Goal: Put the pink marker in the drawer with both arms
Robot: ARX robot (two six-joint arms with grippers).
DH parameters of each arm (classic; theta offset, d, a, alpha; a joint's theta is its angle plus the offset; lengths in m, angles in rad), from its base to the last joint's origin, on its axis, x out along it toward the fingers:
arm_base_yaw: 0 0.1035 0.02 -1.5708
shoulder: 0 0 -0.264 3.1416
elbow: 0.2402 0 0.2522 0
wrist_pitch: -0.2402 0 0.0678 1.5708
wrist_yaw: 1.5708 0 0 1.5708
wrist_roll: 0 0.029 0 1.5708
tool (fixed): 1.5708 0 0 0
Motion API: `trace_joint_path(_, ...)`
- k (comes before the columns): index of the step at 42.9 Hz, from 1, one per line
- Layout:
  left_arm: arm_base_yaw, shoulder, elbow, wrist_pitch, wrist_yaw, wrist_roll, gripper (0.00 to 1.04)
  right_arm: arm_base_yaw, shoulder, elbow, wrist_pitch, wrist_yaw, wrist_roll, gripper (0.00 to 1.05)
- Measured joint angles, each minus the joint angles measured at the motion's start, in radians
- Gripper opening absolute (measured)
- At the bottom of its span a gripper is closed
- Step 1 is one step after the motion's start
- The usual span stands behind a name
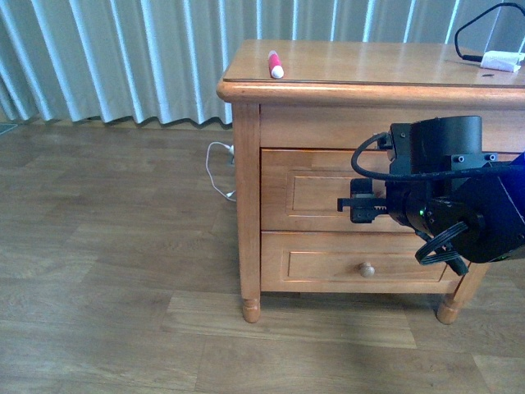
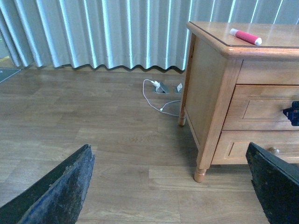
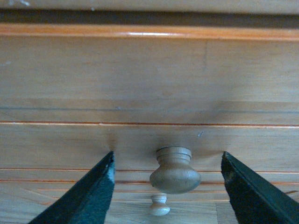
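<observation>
The pink marker [image 1: 275, 64] with a white end lies on top of the wooden nightstand near its left front corner; it also shows in the left wrist view [image 2: 245, 36]. The drawer [image 1: 316, 190] is the upper one and is shut. My right arm [image 1: 447, 197] is in front of it, and its gripper [image 3: 169, 189] is open with the drawer's round knob [image 3: 174, 170] between the fingers, not touched. My left gripper [image 2: 170, 186] is open and empty above the floor, left of the nightstand.
The lower drawer [image 1: 328, 264] has its own knob [image 1: 367, 268]. A small white adapter [image 1: 500, 60] with a black cable sits at the top's right back. A white cable [image 2: 156, 95] lies on the wooden floor by the curtain [image 1: 123, 57].
</observation>
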Motion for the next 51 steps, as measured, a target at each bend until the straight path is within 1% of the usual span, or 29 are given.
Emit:
trace_joint_path(2, 0.000, 0.000, 0.000, 0.000, 0.000, 0.000, 0.98, 0.000, 0.000, 0.000, -0.004, 0.002, -0.003, 0.55)
trace_joint_path(4, 0.000, 0.000, 0.000, 0.000, 0.000, 0.000, 0.98, 0.000, 0.000, 0.000, -0.008, 0.004, -0.004, 0.50)
trace_joint_path(7, 0.000, 0.000, 0.000, 0.000, 0.000, 0.000, 0.98, 0.000, 0.000, 0.000, -0.011, 0.005, -0.006, 0.39)
trace_joint_path(8, 0.000, 0.000, 0.000, 0.000, 0.000, 0.000, 0.98, 0.000, 0.000, 0.000, -0.011, 0.005, -0.007, 0.37)
trace_joint_path(10, 0.000, 0.000, 0.000, 0.000, 0.000, 0.000, 0.98, 0.001, 0.000, 0.000, -0.012, 0.008, -0.008, 0.30)
trace_joint_path(13, 0.000, 0.000, 0.000, 0.000, 0.000, 0.000, 0.98, 0.002, 0.000, 0.000, -0.014, 0.008, -0.010, 0.25)
trace_joint_path(24, 0.000, 0.000, 0.000, 0.000, 0.000, 0.000, 0.98, 0.005, 0.000, -0.005, -0.016, 0.011, -0.006, 0.24)
trace_joint_path(32, 0.000, 0.000, 0.000, 0.000, 0.000, 0.000, 0.98, 0.006, -0.018, -0.048, 0.013, 0.006, 0.002, 0.23)
trace_joint_path(38, 0.000, 0.000, 0.000, 0.000, 0.000, 0.000, 0.98, 0.011, -0.091, -0.189, 0.080, 0.002, 0.016, 0.23)
trace_joint_path(51, 0.000, 0.000, 0.000, 0.000, 0.000, 0.000, 0.98, 0.013, -0.262, -0.527, 0.230, -0.046, 0.048, 0.23)
